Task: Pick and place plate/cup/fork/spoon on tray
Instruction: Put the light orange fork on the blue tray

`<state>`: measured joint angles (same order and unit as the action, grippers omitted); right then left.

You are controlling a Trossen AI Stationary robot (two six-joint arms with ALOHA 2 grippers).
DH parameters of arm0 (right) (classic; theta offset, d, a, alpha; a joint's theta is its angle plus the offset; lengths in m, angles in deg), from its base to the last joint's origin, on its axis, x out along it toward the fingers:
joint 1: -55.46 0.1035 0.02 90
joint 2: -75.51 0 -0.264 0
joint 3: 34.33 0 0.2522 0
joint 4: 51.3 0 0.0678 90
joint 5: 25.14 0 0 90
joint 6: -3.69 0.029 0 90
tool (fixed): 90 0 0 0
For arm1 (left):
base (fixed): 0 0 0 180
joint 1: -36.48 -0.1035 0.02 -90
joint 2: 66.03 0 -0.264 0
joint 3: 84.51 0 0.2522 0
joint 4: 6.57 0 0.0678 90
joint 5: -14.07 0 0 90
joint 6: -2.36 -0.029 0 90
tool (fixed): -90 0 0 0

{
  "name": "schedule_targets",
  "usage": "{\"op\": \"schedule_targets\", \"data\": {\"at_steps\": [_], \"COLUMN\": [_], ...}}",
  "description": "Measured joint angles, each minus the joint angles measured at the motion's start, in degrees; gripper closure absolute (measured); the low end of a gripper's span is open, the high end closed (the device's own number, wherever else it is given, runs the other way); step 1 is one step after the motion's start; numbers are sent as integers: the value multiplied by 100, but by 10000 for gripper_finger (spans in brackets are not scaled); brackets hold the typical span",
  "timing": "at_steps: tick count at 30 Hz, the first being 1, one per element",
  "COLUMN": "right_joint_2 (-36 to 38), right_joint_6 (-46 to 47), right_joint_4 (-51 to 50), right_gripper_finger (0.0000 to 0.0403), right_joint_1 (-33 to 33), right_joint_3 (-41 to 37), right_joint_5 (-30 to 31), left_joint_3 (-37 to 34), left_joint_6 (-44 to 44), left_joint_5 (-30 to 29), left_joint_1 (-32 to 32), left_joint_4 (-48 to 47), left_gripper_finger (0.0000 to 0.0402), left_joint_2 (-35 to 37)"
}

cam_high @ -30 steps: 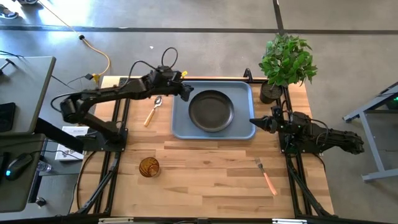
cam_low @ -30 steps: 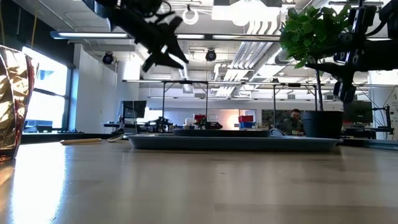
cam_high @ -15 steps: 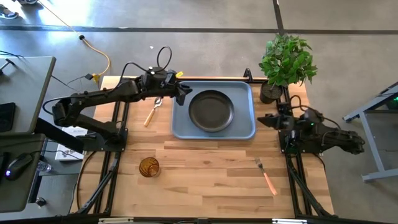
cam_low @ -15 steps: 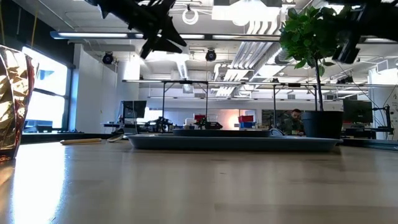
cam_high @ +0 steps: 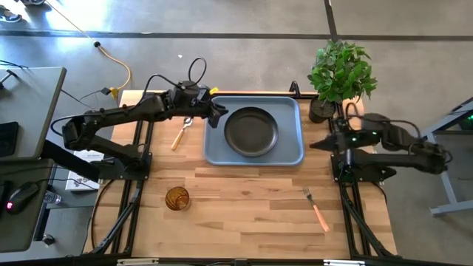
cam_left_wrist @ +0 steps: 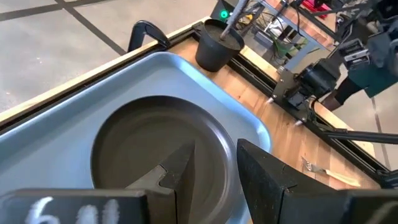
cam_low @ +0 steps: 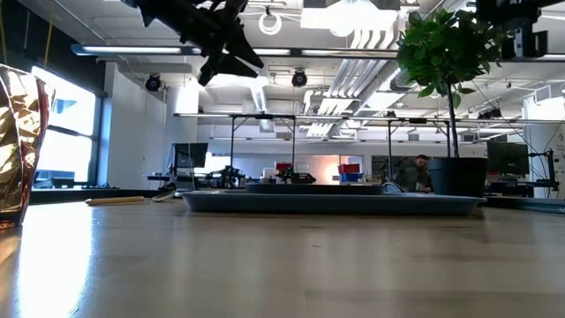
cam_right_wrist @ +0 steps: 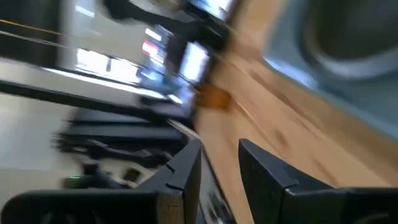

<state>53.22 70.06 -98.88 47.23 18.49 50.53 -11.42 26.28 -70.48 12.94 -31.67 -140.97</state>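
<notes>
The plate [cam_high: 252, 131] is already sitting in the tray [cam_high: 290, 157]; the cup [cam_high: 177, 198], fork [cam_high: 316, 207] and spoon [cam_high: 182, 130] are all lying on the counter [cam_high: 244, 199].

The left tool [cam_high: 218, 114] is hovering over the tray's far-left part with fingers slightly spread and nothing between them — the spoon is lying to its left, off the tray. The right tool [cam_high: 318, 144] is hanging beside the tray's opposite edge, fingers parted by a narrow gap, empty; the fork is lying well off toward the counter's front.

Risks, as I judge them: the spoon is lying flat and thin, so a shallow pinch may be slipping off it, and the cup is standing far from either tool — a hurried reach could be tipping it.
</notes>
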Motion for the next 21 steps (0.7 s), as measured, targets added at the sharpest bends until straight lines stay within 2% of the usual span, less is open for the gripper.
{"op": "schedule_targets", "data": {"at_steps": [3,7,13,21], "right_joint_2": [-747,-1650,-2643,-3524], "right_joint_6": [149,318,830,1896], "right_joint_4": [-981,-1713,-1787,-1858], "right_gripper_finger": [304,304,304,304], "right_joint_1": [310,810,1539,2531], "right_joint_3": [450,837,1057,1075], "right_joint_5": [-68,2,136,181], "left_joint_3": [0,0,0,0], "left_joint_6": [-2,-2,-38,-109], "left_joint_5": [0,0,0,-2], "left_joint_1": [50,107,193,262], "left_joint_4": [0,-2,-2,-2], "left_gripper_finger": [293,293,293,293], "left_joint_2": [0,0,0,0]}}
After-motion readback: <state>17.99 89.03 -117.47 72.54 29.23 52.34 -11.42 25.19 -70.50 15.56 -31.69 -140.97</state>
